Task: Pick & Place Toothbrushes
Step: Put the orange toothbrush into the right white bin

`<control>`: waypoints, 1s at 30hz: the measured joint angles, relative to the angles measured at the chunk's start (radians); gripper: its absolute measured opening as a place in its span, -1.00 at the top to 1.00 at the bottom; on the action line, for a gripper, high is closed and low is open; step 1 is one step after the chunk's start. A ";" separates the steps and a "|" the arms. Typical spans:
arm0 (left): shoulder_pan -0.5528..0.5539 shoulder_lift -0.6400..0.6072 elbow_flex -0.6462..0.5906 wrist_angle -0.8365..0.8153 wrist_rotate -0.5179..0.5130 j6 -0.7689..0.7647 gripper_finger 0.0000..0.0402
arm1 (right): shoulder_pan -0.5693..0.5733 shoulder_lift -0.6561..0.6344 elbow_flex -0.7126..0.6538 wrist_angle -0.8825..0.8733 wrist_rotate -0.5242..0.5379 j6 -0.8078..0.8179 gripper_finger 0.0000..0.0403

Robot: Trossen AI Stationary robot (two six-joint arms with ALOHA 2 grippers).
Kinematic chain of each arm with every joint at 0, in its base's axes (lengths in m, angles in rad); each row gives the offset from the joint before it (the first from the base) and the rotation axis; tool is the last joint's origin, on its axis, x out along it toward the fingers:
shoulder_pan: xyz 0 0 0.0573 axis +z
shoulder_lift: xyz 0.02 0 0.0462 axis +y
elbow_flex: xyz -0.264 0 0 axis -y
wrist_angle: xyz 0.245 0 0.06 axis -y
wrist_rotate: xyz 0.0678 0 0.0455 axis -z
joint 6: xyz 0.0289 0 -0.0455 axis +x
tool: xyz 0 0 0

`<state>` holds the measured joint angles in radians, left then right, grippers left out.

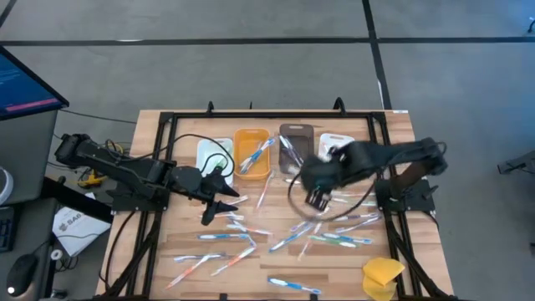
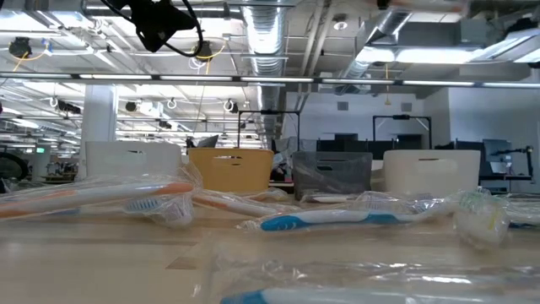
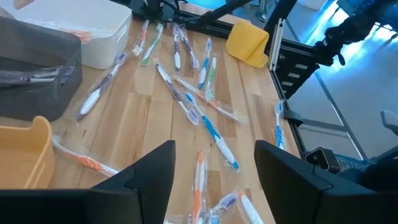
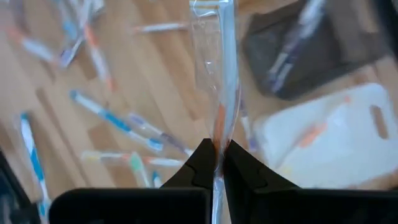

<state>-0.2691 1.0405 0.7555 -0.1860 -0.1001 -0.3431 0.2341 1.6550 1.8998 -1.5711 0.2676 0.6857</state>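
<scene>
Many wrapped toothbrushes (image 1: 322, 238) lie scattered on the wooden table, with white, blue, green and orange handles. A few lie in the orange bin (image 1: 252, 153) and the grey bin (image 1: 294, 144). My left gripper (image 1: 219, 205) hovers open above the table near the white bin (image 1: 213, 155). In its wrist view its fingers (image 3: 214, 180) stand apart over loose toothbrushes (image 3: 211, 130) and touch none. My right gripper (image 1: 318, 199) is raised in front of the grey bin, shut on an orange-handled toothbrush (image 4: 214, 68) in a clear wrapper. My right gripper pinches the wrapped orange-handled toothbrush between its two fingertips (image 4: 202, 158), on the handle (image 4: 219, 134). The brush lies crosswise to the fingers and sticks out on both sides of the grip. It is lifted clear of the table, above the scattered brushes and the bins.
Four bins stand in a row at the far side: white, orange, grey, white (image 1: 336, 144). A yellow sponge-like lump (image 1: 383, 276) sits at the near right corner. A black frame (image 1: 167, 125) borders the table. Bare wood (image 1: 184, 238) shows near the left edge.
</scene>
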 joint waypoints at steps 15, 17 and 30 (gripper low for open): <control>0.000 0.000 0.000 0.002 -0.005 0.025 -0.06 | -0.367 -0.242 -0.334 0.001 0.047 0.053 0.96; 0.000 0.000 0.000 0.003 -0.005 0.025 -0.06 | -0.414 -0.244 -0.386 0.010 0.044 0.036 0.96; 0.000 0.000 0.000 0.003 -0.005 0.025 -0.06 | -0.604 -0.243 -0.680 0.325 -0.065 -0.073 0.96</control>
<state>-0.2688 1.0405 0.7559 -0.1831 -0.1047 -0.3180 -0.3695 1.4117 1.2197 -1.2465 0.2028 0.6130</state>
